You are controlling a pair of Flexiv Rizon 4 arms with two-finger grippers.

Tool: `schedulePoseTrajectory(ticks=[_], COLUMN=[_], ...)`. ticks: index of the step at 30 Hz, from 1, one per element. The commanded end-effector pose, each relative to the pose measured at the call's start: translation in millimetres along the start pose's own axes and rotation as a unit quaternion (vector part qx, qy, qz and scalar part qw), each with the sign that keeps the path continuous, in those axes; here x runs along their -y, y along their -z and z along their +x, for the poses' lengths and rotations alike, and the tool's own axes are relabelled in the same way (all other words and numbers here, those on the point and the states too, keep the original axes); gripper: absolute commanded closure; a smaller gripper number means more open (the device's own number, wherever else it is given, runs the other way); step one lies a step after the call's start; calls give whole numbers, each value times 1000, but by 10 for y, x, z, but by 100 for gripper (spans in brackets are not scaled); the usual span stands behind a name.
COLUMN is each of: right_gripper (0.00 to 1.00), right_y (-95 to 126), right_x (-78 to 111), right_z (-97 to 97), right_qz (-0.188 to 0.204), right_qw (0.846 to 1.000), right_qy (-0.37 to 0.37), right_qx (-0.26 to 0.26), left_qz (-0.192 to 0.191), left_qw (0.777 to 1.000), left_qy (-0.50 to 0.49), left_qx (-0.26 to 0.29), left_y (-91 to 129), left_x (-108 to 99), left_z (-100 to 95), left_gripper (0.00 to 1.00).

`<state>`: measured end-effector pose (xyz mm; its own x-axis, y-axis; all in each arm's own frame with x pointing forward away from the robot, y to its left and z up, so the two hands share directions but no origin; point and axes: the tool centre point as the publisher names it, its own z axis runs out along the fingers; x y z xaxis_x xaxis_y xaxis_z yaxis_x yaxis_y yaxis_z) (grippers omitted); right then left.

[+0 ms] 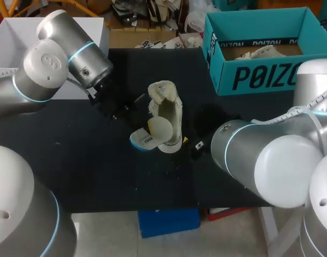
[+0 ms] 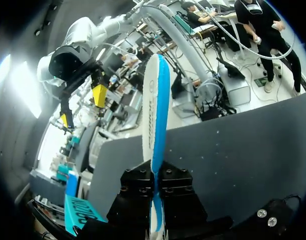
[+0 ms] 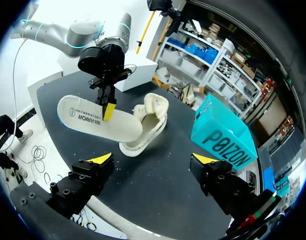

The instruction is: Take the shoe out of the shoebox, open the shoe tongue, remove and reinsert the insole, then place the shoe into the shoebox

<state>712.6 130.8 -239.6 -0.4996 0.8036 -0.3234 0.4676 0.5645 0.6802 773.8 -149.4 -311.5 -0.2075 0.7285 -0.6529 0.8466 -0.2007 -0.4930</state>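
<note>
Here the left gripper is clamped on a thin, flat insole (white, blue foam edge). One end of the insole is just beside the cream, fuzzy-lined shoe on the black table. The right gripper is spread wide and grips nothing. The teal cardboard shoebox stands beyond.

the left gripper pinches the insole between its black fingers, which press on it from both sides. the insole stands edge-on ahead of the gripper (white face, blue rim) over the dark desk. over the desk hangs the right gripper, its yellow tips spread apart and holding nothing. a teal shoebox shows beside the left gripper.
</note>
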Motion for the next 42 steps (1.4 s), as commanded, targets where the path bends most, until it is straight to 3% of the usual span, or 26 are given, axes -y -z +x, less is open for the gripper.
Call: schedulePoseTrajectory(ticks=[1,8,19,42], right_gripper=[0,0,0,0], right_y=[8,8,8,8], right_x=[12,12,12,12], right_z=[16,16,16,16], right_qz=[-1,-1,-1,-1], right_qw=[1000,1000,1000,1000], right_qy=[-1,-1,-1,-1], right_qx=[0,0,0,0], left_qz=[-4,1,-23,-126], left_qw=[1000,1000,999,992], left_qy=[1,11,23,24], left_qx=[-12,-3,-6,-13], left_y=[-60,-108,-95,-27], left_x=[-111,-285,-553,-1088], left_z=[-56,-46,-26,-54], left_gripper=[100,100,100,100])
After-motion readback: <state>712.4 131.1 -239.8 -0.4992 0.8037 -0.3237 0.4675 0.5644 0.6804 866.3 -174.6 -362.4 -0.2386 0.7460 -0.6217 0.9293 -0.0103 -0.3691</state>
